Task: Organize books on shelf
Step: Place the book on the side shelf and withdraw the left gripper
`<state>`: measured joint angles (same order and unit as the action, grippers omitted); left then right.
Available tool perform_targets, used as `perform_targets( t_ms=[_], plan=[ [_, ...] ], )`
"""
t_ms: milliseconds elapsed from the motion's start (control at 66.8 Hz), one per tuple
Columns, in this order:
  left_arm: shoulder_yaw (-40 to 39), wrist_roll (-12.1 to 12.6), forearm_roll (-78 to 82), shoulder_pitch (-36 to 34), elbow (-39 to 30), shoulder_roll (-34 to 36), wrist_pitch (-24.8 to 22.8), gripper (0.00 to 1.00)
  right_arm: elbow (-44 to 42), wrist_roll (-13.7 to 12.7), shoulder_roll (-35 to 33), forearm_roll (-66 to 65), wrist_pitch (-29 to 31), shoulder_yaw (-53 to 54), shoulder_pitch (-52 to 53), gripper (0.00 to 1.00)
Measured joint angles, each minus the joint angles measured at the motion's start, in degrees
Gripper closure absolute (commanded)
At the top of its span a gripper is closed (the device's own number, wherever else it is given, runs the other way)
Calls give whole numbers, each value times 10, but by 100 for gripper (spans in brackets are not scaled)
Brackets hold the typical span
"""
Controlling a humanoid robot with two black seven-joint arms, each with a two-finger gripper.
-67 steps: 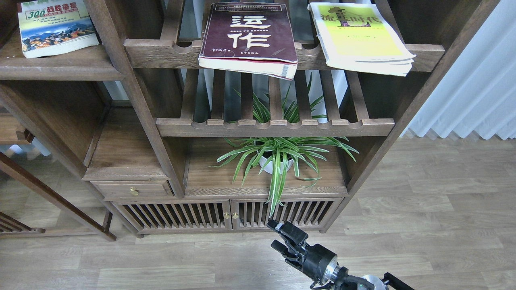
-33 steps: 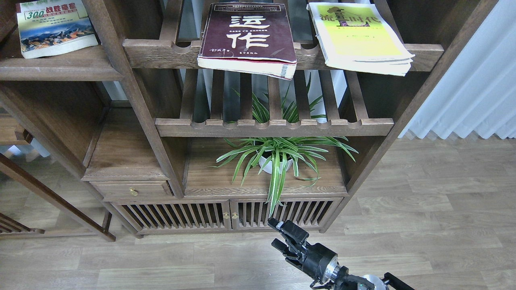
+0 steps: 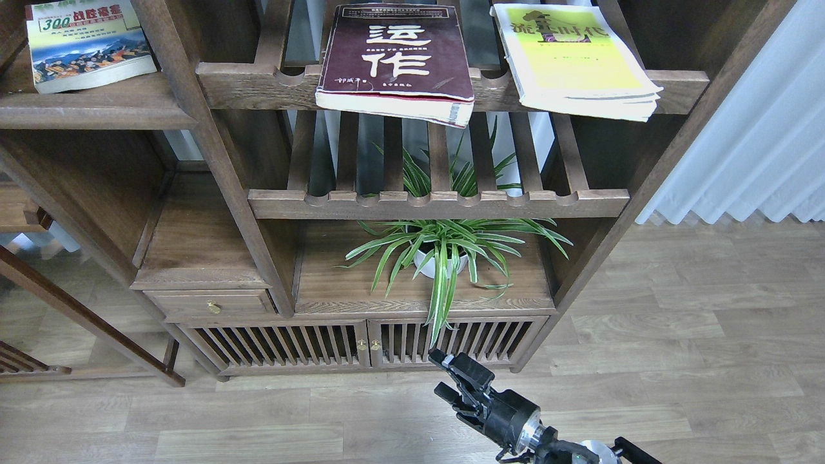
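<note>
A thick maroon book with big white characters lies flat on the top slatted rack, its front edge overhanging the rail. On the same rack to its right is a yellow-green book. A smaller green book marked "300" rests on the solid dark wood shelf at the upper left. My right gripper hangs low over the floor in front of the cabinet doors, open, with nothing between its fingers. My left gripper is out of view.
A second slatted rack sits below the top one. Under it stands a potted spider plant on a lower board. A small drawer and slatted cabinet doors form the base. White curtains hang at right.
</note>
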<state>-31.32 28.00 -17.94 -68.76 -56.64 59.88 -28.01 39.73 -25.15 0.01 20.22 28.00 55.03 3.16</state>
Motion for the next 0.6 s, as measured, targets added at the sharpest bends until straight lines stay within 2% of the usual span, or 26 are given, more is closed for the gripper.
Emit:
perform_targets(
  t_ms=[210, 389, 584, 599],
  plan=[
    [11, 0, -2, 62, -52, 80, 0, 1, 0, 0, 0, -1, 0, 0, -1, 0],
    [13, 0, -5, 150, -55, 105, 0, 1, 0, 0, 0, -1, 0, -2, -3, 0],
    [20, 0, -28, 300, -51, 85, 0, 1, 6, 0, 0, 0, 0, -3, -6, 0],
    [20, -1, -45, 345, -50, 61, 0, 1, 12, 0, 0, 0, 0, -3, -8, 0]
  ],
)
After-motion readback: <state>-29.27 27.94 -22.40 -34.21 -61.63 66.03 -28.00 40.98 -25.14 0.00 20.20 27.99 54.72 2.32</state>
